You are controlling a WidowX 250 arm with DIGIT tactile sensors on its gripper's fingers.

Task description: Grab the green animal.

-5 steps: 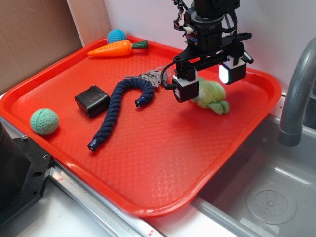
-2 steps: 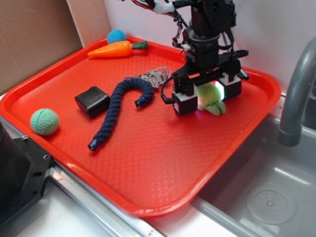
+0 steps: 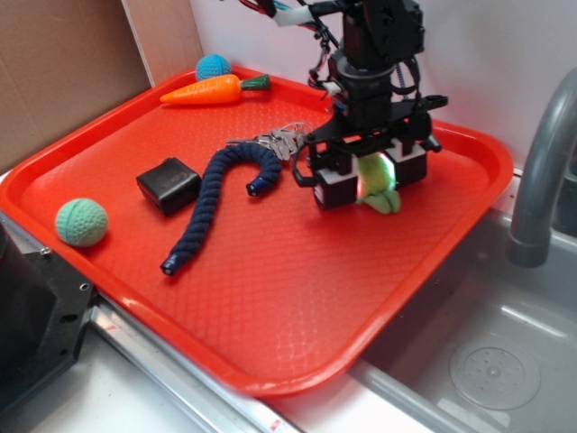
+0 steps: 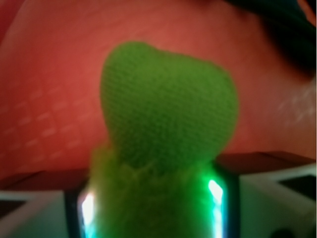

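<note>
Exterior view shows us the red tray beside the sink, and over its far right part the gripper now sits low, its two blocks straddling the green animal. A second ago the gripper hung above the toy with the jaws spread wide; since then we see it come down and the blocks draw inward until the woolly body fills the gap between them. In the wrist view the green animal takes up most of the picture, its darker knit head poking forward and its fuzzy body wedged between the fingers, lit green at both edges. That picture is blurred, so we judge rather than see that the pads press the plush: the jaws look clamped on it. The toy appears to rest on the tray, not yet lifted.

The blue rope, the black box, the teal ball and the carrot lie well apart from the grasp, unchanged.

For the task, we think the grip is made and a lift should follow.
</note>
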